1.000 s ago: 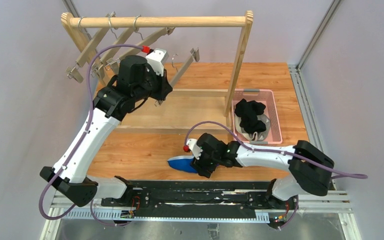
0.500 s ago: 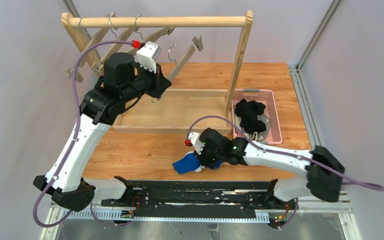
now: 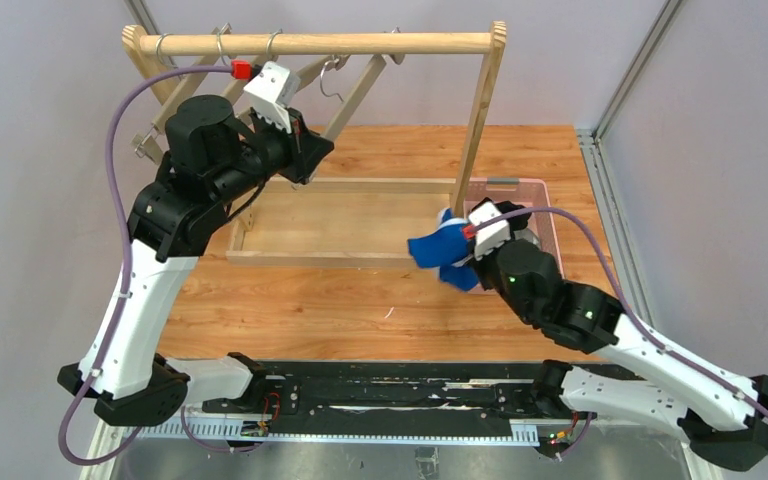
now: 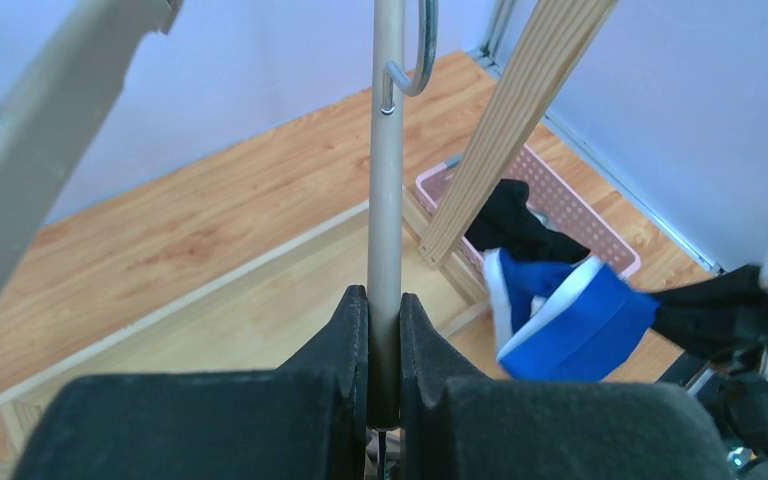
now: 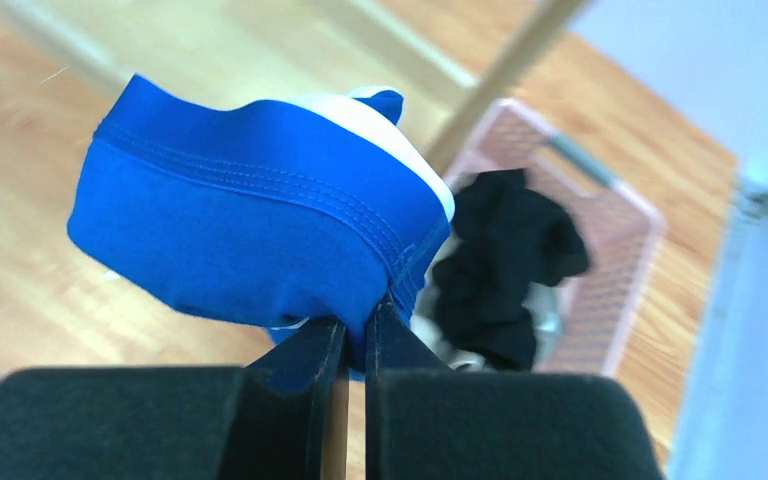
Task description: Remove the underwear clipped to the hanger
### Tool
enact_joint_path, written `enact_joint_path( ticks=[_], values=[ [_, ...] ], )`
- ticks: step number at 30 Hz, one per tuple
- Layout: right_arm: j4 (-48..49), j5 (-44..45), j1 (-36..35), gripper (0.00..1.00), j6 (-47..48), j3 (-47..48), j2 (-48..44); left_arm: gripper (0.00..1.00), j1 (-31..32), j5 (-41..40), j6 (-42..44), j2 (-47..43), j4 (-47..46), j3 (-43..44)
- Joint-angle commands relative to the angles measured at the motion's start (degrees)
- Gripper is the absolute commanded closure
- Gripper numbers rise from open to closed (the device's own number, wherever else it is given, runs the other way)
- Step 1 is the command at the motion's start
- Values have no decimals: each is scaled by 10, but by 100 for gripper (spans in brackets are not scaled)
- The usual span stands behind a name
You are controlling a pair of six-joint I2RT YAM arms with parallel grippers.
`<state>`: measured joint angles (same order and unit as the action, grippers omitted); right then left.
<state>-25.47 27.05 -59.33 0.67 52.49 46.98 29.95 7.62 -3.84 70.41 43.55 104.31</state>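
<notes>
My left gripper (image 3: 312, 152) (image 4: 384, 300) is shut on the lower end of a pale hanger bar (image 3: 358, 95) (image 4: 386, 180), held up slanting toward the rack's top rail (image 3: 360, 43). No cloth hangs on this bar. My right gripper (image 3: 463, 262) (image 5: 356, 325) is shut on the bright blue underwear (image 3: 438, 252) (image 5: 260, 220) (image 4: 570, 325) with a white waistband, held in the air just left of the pink basket (image 3: 557, 250) (image 5: 615, 240). Black underwear (image 5: 505, 260) (image 4: 515, 225) lies in that basket, with a bit of grey cloth (image 5: 548, 322) under it.
The wooden rack's right post (image 3: 480, 120) stands between the basket and the low wooden base frame (image 3: 340, 255). Several other empty hangers (image 3: 175, 100) hang at the rail's left end. The table's right metal edge (image 3: 600, 200) runs beside the basket.
My right gripper shut on the blue underwear at the table's front and carried it up and right toward the basket. My left gripper raised the hanger bar up and left toward the rail.
</notes>
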Motion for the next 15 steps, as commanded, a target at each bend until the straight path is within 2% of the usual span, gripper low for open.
enact_joint_path(
  ticks=[1,9,15],
  values=[
    [25,164,30,99,61,20,-49,100,-2,-5,15,3,-17,36],
    [135,164,136,99,149,22,-84,100,-2,-53,47,43,1,95],
    [158,79,240,99,138,40,-40,100,-3,-93,67,89,15,145]
  ],
)
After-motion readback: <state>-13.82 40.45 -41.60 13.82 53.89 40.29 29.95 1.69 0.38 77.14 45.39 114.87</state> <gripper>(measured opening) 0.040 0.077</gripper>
